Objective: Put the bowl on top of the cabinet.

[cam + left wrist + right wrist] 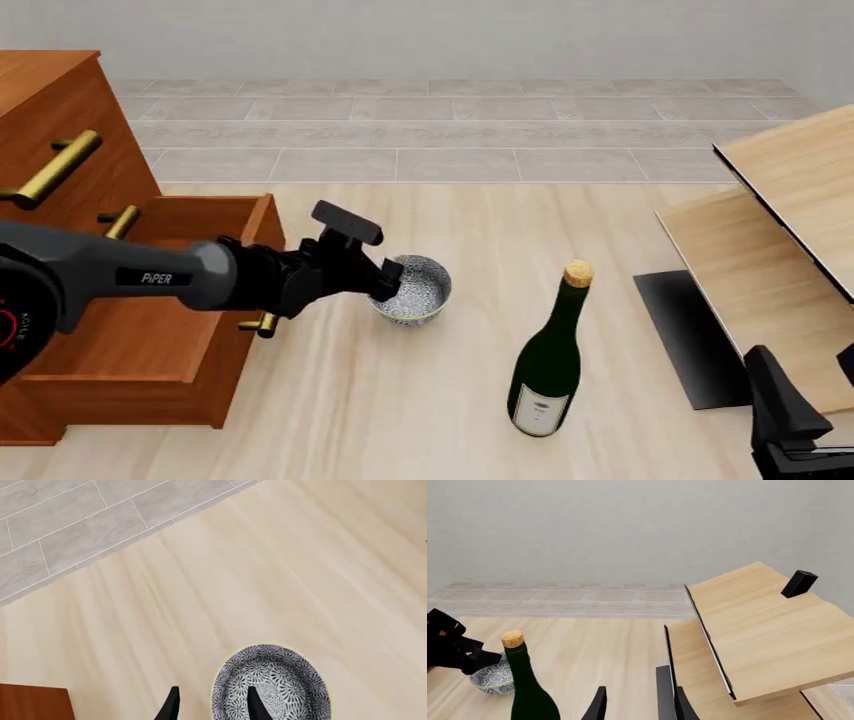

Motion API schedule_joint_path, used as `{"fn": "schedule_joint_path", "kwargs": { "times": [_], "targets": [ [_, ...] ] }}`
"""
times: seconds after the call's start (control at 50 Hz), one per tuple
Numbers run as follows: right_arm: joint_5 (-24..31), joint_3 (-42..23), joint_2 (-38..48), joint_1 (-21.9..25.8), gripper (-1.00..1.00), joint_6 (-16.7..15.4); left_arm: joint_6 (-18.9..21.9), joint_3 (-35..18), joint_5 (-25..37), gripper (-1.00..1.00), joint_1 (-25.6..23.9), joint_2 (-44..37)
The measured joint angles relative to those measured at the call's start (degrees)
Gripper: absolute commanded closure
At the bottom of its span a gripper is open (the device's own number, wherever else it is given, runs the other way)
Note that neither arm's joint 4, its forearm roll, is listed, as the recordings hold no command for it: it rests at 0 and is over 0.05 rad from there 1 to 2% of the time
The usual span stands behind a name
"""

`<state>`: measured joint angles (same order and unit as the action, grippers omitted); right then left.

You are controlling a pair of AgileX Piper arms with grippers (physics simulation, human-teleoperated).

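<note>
The speckled bowl [412,288] sits on the worktop [441,400] at frame centre, not yet lifted. The left gripper [387,280] has its fingers apart, straddling the near rim. Lifting and placing on the cabinet [80,110], upper left, remain. Right gripper [637,702] idles, fingers apart.

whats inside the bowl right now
One finger of the left gripper dips inside the bowl; the other sits outside the rim. Otherwise only its speckled pattern shows; the finger covers part of the floor.
</note>
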<state>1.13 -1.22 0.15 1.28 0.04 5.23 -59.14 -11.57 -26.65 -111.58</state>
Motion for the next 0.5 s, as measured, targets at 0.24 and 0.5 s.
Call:
{"fn": "schedule_joint_path", "kwargs": {
  "times": [0.24,0.5],
  "targets": [
    [0.1,-0.1,0.0,0.0,-1.00,0.0,0.2,-0.4,-0.3,-1.00,0.0,-1.0],
    [0.0,0.1,0.0,0.1,-1.00,0.0,0.4,-0.9,-0.5,-1.00,-0.2,-1.8]
  ]
}}
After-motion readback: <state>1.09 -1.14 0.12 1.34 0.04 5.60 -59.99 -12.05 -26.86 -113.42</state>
